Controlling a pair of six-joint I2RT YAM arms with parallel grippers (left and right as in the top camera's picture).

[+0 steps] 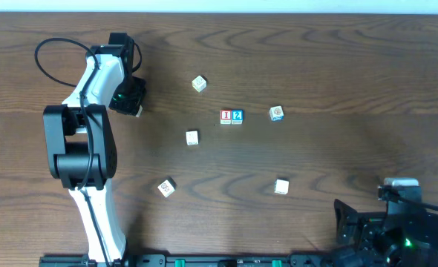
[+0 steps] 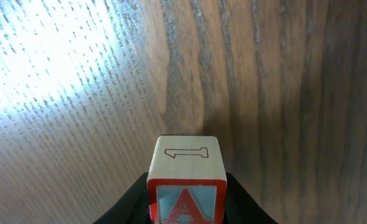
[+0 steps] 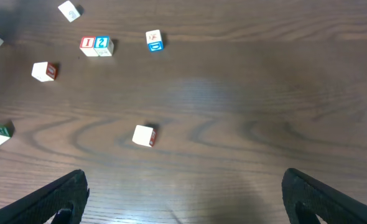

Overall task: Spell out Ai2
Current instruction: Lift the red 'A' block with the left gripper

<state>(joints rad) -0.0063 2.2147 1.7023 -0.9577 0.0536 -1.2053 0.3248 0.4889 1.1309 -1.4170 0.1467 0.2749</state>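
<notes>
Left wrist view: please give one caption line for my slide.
Left gripper grips the A cube, outlined 1 on its upper face, wooden table behind.

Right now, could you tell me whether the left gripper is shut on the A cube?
Shut, it seems: the left gripper has a finger against each side of the A cube.

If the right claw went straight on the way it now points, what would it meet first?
Probably the pale cube with a red side, just left of centre ahead of the open right claw; nothing nearer shows. Depth is unclear, so it may touch the table first.
</notes>
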